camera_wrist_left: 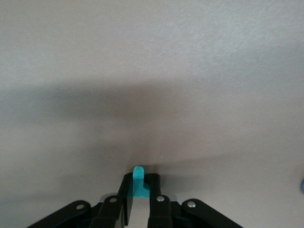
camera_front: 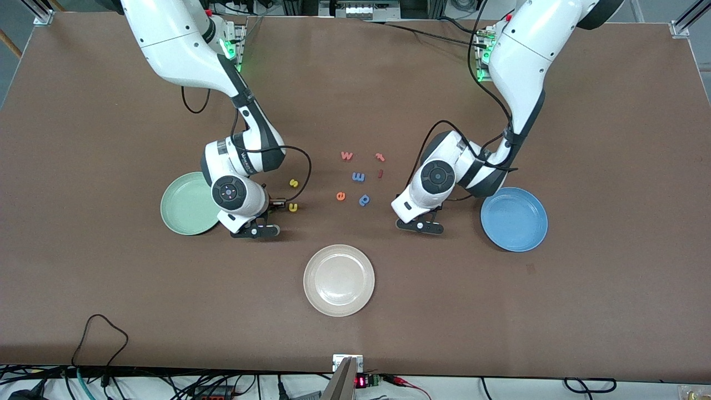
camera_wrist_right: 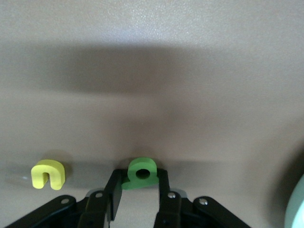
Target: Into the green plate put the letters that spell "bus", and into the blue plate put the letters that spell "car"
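My right gripper is shut on the green "b", low at the table beside the green plate. The yellow "u" lies just beside those fingers, and in the front view this "u" is nearer the camera than the yellow "s". My left gripper is shut on a teal letter, low at the table beside the blue plate. In the front view both held letters are hidden under the wrists.
A beige-white plate sits nearest the camera at mid-table. Between the two arms lie an orange "w", a red "t", a red bar, a blue "m", an orange "e" and a blue "p".
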### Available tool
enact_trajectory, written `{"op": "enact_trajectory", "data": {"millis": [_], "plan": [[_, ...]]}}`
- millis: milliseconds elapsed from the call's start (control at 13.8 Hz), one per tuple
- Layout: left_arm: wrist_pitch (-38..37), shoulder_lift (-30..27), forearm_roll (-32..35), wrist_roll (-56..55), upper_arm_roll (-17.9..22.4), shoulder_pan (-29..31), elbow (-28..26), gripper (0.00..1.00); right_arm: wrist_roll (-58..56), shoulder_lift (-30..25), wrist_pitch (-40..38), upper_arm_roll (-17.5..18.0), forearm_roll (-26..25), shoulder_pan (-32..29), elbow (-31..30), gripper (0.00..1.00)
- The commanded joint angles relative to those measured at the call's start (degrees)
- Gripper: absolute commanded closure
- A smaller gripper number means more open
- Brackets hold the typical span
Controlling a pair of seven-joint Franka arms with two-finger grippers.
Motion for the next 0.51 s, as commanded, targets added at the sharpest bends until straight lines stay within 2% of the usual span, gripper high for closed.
{"op": "enact_trajectory", "data": {"millis": [0, 145, 289, 434], "plan": [[-7.6, -5.6, 1.1, 3.0, 0.3, 3.4, 0.6, 0.90, -1.2, -3.0, -1.8, -0.6, 0.5, -0.5, 0.8, 0.89], [-13.4, -8.3, 1.1, 5.4, 0.3, 7.3, 0.8, 0.90, -3.1, -7.6, -8.3, -0.8, 0.4, -3.7, 1.0, 0.89], [-17.3, -8.7, 1.2, 9.0, 1.0, 11.3, 1.0, 0.90, -5.1, -11.0, -12.3, -1.8, -1.0, -7.5, 0.8, 0.89], [-18.3, -8.4, 6.6, 13.3, 0.9, 15.7, 0.3, 0.90, -10.0, -11.5, -13.2, -3.0, -3.1, -10.5, -0.1, 0.88]]}}
